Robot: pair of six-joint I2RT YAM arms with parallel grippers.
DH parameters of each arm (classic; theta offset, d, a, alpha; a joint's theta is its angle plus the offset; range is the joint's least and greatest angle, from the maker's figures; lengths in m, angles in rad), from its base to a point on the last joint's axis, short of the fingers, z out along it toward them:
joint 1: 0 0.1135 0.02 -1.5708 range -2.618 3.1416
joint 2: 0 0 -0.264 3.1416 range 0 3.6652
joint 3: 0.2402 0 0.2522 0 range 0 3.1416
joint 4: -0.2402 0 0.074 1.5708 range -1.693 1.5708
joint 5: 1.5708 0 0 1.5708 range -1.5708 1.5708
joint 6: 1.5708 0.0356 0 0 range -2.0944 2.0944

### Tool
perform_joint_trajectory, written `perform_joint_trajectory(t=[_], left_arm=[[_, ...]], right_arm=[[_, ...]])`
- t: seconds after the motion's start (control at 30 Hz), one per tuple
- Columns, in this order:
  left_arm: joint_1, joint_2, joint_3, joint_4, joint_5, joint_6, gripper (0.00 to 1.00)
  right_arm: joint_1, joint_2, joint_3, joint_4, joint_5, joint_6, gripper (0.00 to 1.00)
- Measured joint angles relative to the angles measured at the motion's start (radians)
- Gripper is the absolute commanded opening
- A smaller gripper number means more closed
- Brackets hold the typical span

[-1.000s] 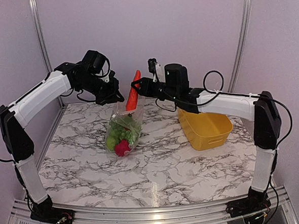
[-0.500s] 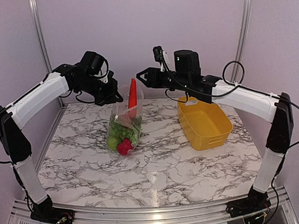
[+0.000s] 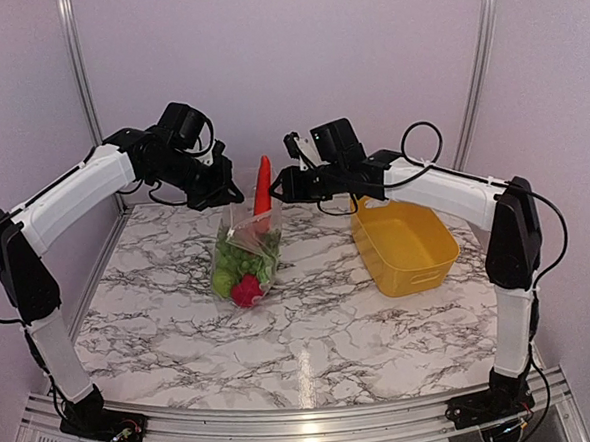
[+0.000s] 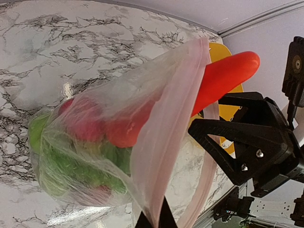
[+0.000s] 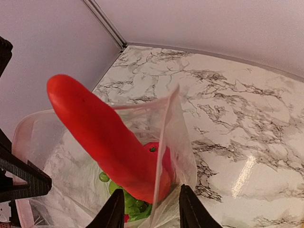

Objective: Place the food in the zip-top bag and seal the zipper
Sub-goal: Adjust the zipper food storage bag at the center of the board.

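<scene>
- My left hand (image 3: 225,193) is pinched closed on the upper edge of the zip-top bag (image 3: 238,246). In the left wrist view my fingertips (image 4: 164,219) meet on the plastic with no gap showing.
- My right hand (image 3: 281,185) is on the other side of the bag's mouth, just beside the long red-orange piece (image 3: 262,188).
- In the right wrist view my two fingers (image 5: 115,213) stand a moderate way apart with a fold of the bag's edge running down between them. They are not closed on it.
- The bag hangs from my left hand's grip, with its mouth up at the level of both hands. Its full bottom rests on the counter (image 3: 332,329), left of the yellow basket (image 3: 418,272) and apart from it.
- The long red-orange piece stands nearly upright. Its lower end is inside the bag and its rounded top sticks out well above the mouth.
- Green pieces (image 4: 66,166) fill the lower part of the bag. A red piece (image 3: 244,290) sits at the very bottom, against the plastic.
- The zipper (image 4: 171,137) shows as a pale pinkish strip along the mouth edge, running from my left fingertips up past the red-orange piece. The mouth gapes around that piece, so the two sides of the strip are apart.
</scene>
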Motion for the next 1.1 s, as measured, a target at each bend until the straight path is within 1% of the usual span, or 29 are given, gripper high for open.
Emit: perform_joint_trajectory(t=[0.03,0.13,0.17,0.3,0.4,0.5,0.57,0.67,0.87,1.0,1.1], left_arm=[[0.000,-0.001,0.000,0.001,0.000,0.000,0.00],[0.000,-0.004,-0.005,0.004,0.000,0.000,0.00],[0.000,-0.005,-0.005,0.004,0.000,0.000,0.00],[0.000,-0.006,-0.004,0.004,0.000,0.000,0.00],[-0.010,-0.006,0.029,0.004,-0.015,0.005,0.00],[-0.021,-0.023,0.068,0.024,-0.059,0.027,0.00],[-0.022,-0.046,0.072,0.034,-0.074,0.039,0.00],[-0.018,-0.047,0.076,0.037,-0.061,0.039,0.00],[-0.014,-0.002,0.040,0.027,-0.037,0.025,0.00],[-0.014,0.007,0.041,-0.004,-0.049,0.023,0.00],[-0.019,0.006,0.076,-0.012,-0.059,0.024,0.00]], right_arm=[[0.000,0.003,0.001,-0.014,-0.003,0.003,0.29],[0.000,0.005,0.021,-0.050,-0.013,0.011,0.01],[0.000,0.005,0.030,-0.059,-0.015,0.005,0.00],[0.000,0.010,0.099,-0.113,-0.020,0.015,0.00],[0.007,0.017,0.199,-0.163,-0.017,0.008,0.00],[0.019,0.000,0.268,-0.149,0.016,-0.010,0.00],[0.018,-0.033,0.254,-0.129,0.029,-0.012,0.00],[0.007,-0.087,0.174,-0.083,0.007,-0.005,0.00],[-0.018,-0.089,0.027,-0.071,-0.012,0.015,0.00],[-0.025,-0.083,0.013,-0.085,-0.029,0.028,0.00],[-0.030,-0.084,0.017,-0.080,-0.052,0.044,0.00]])
